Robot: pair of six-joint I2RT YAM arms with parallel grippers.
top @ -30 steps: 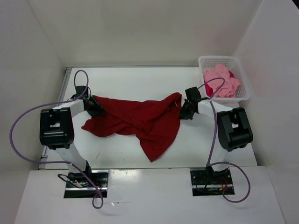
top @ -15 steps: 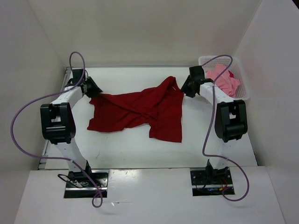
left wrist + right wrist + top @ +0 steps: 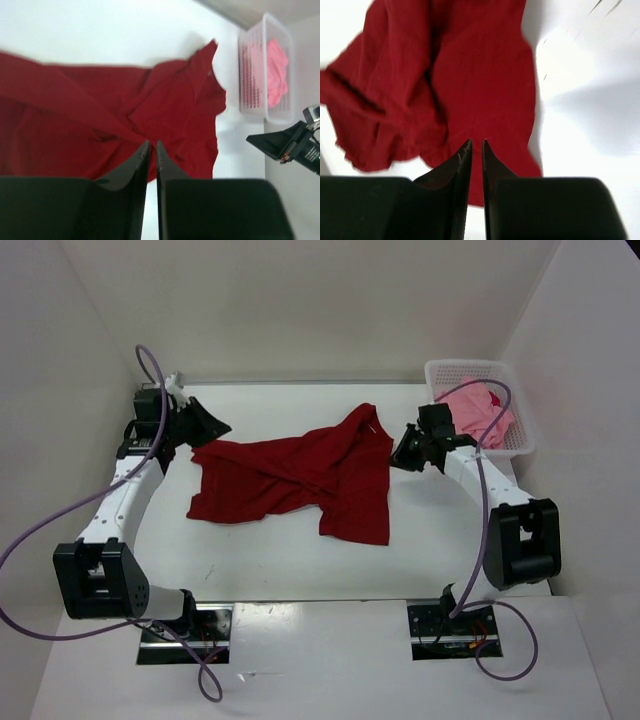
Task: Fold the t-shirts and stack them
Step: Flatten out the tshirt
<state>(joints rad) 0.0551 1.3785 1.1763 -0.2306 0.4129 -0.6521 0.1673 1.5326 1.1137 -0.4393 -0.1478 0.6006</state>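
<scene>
The dark red t-shirt [image 3: 300,475] lies crumpled and partly spread on the middle of the table, collar toward the far right; it also shows in the left wrist view [image 3: 100,110] and the right wrist view [image 3: 470,75]. My left gripper [image 3: 226,428] hovers just off its far left corner, jaws shut with nothing between them [image 3: 152,146]. My right gripper [image 3: 396,461] hovers just right of the collar edge, jaws shut and empty [image 3: 476,144]. The light pink t-shirt [image 3: 470,412] lies bunched in the basket, with a bit of the magenta t-shirt [image 3: 494,398] beside it.
The white mesh basket [image 3: 478,365] stands at the far right corner of the table and shows in the left wrist view [image 3: 260,60]. White walls close in the table on the left, far and right sides.
Both grippers dragged the dark red shirt toward the far side and spread it, then let go. The shirt now lies still while both arms have lifted up off it.
</scene>
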